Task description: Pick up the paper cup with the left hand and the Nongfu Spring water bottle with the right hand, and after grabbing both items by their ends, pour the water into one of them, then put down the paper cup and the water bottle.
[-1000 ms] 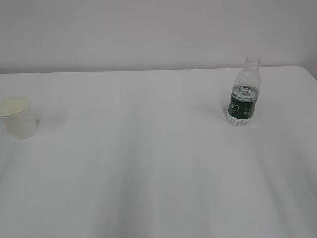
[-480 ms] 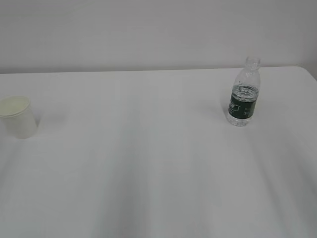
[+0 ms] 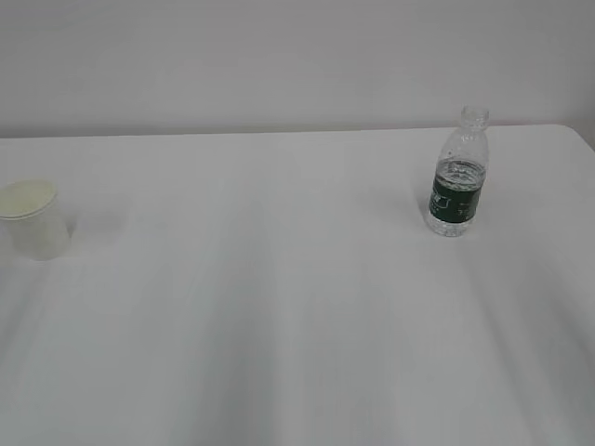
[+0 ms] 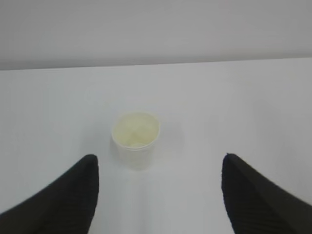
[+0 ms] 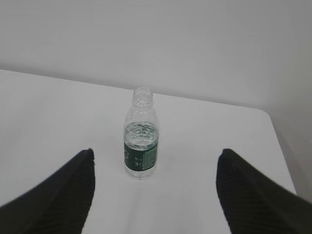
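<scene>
- Cup [image 3: 31,219]: small white paper one, tapered, rolled rim, pale cream inside; upright at far left of counter [image 3: 279,307]. Seen from left wrist [image 4: 136,139] it sits ahead, roughly centred btwn the two jaw tips, not touched.
- Bottle [image 3: 458,173]: small clear ribbed plastic, dark green label band round the middle, no cap, taller than cup; upright on right side of counter, nr back edge. From right wrist [image 5: 141,134] it's ahead, a bit left of centre btwn tips, untouched.
- Water [image 5: 141,134]: clear, level approx at top of label.
- Count: 1 cup, 1 bottle, 2 grippers; cup & bottle well apart.
- Left hand [image 4: 158,195]: black ribbed jaws spread wide, nothing in them.
- Right hand [image 5: 155,195]: same black ribbed jaws, spread wide, nothing held.
- Counter: plain white, smooth, matte; pale wall [image 3: 279,56] behind.
</scene>
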Controlling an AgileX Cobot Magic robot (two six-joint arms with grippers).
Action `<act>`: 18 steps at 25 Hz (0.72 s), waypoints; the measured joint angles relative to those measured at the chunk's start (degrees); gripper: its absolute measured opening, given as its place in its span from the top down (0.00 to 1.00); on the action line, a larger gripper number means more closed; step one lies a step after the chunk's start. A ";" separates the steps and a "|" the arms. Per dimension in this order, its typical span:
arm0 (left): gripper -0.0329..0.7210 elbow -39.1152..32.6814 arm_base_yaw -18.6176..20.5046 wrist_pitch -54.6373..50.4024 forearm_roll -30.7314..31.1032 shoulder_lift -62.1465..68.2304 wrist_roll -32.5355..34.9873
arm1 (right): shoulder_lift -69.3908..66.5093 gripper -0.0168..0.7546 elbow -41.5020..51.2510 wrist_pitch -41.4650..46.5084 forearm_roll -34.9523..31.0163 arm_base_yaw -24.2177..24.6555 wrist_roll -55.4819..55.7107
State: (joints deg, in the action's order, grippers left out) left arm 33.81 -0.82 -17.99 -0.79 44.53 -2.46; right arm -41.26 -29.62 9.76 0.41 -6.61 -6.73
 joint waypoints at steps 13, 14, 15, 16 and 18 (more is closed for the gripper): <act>0.22 0.00 0.00 7.21 0.00 7.92 0.00 | -8.15 0.21 1.22 -10.90 0.38 0.00 0.00; 0.22 0.00 0.00 7.34 0.00 8.07 0.00 | -8.79 0.21 1.52 -11.86 0.46 0.00 0.00; 0.22 0.00 0.00 7.74 0.00 8.24 0.00 | -9.38 0.21 1.66 -12.37 0.46 0.00 0.00; 0.22 0.00 0.00 7.82 0.00 8.47 0.00 | -9.84 0.21 1.66 -12.83 0.57 0.00 0.00; 0.22 0.00 0.00 8.50 0.00 8.83 0.00 | -10.80 0.21 1.66 -13.93 0.73 0.00 0.00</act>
State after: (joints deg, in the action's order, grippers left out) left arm 33.81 -0.82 -9.49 -0.79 53.36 -2.46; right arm -52.06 -27.96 -4.17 1.15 -6.61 -6.73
